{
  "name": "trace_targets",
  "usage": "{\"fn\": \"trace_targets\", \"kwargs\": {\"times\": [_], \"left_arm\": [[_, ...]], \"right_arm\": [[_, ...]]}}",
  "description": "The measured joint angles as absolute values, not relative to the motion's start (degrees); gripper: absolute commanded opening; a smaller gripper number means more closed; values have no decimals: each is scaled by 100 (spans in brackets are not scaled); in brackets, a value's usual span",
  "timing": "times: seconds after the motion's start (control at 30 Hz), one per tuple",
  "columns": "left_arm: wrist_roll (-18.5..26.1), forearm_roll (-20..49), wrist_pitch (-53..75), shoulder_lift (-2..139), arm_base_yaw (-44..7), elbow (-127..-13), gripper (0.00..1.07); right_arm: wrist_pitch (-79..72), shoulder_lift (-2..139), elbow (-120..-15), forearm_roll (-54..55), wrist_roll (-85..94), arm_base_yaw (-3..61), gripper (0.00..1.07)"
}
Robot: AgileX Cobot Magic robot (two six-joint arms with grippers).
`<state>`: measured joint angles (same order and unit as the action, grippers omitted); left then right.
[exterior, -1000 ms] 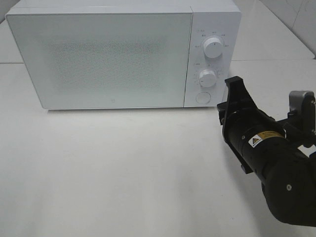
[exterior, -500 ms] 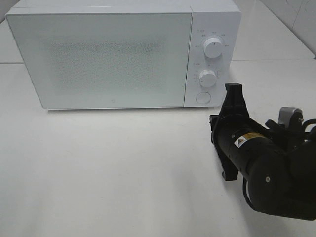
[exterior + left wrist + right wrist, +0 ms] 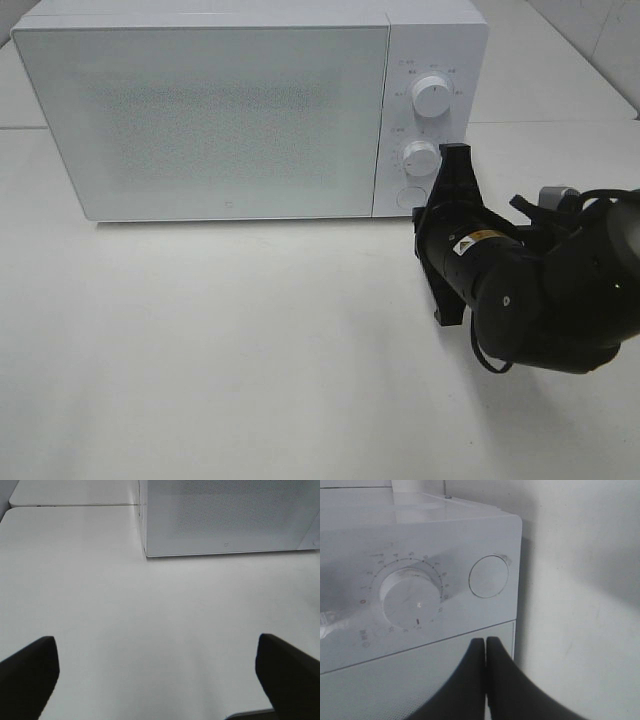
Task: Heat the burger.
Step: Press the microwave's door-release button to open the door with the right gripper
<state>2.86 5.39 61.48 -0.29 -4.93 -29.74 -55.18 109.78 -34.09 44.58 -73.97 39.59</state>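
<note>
Burger: not seen in any view; where it lay could not be told. The microwave [image 3: 200,110] stood along the far edge of the counter [image 3: 250,350], and its frosted door [image 3: 200,150] was shut and hid the inside.

Control panel [image 3: 430,60]: at the right end of the microwave's front. It carried an upper dial [image 3: 432,96], a lower dial [image 3: 421,157] below it, and a round button [image 3: 410,197] below that, close to the counter.

Right gripper [image 3: 455,160]: it stood near the right edge of the counter, in front of the microwave's right front corner. Its fingers were pressed together with nothing between them. In the high view the tip lay just beside the lower dial and the button. Whether it touched the panel could not be told. The black arm behind it ran back toward the counter's right edge. In the right wrist view the joined fingertips of the right gripper [image 3: 485,641] pointed at the panel, with the lower dial [image 3: 410,592] and the button [image 3: 489,576] close ahead.

Left gripper [image 3: 156,639]: shown only in its own wrist view. Its two dark fingers [image 3: 30,670] stood wide apart over bare counter [image 3: 150,605] and held nothing. It was well apart from the microwave [image 3: 225,515], whose front left corner showed ahead of it.
</note>
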Motion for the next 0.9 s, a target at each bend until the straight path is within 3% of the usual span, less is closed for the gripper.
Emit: {"fn": "trace_targets", "kwargs": {"times": [0.37, 0.9], "left_arm": [[286, 539, 6148, -29, -493, -2974, 100], [286, 539, 6148, -29, -493, -2974, 100]], "right_arm": [[-5168, 11494, -4085, 3982, -7403, 3421, 0], [-5042, 11958, -4629, 4016, -7494, 3260, 0]]}}
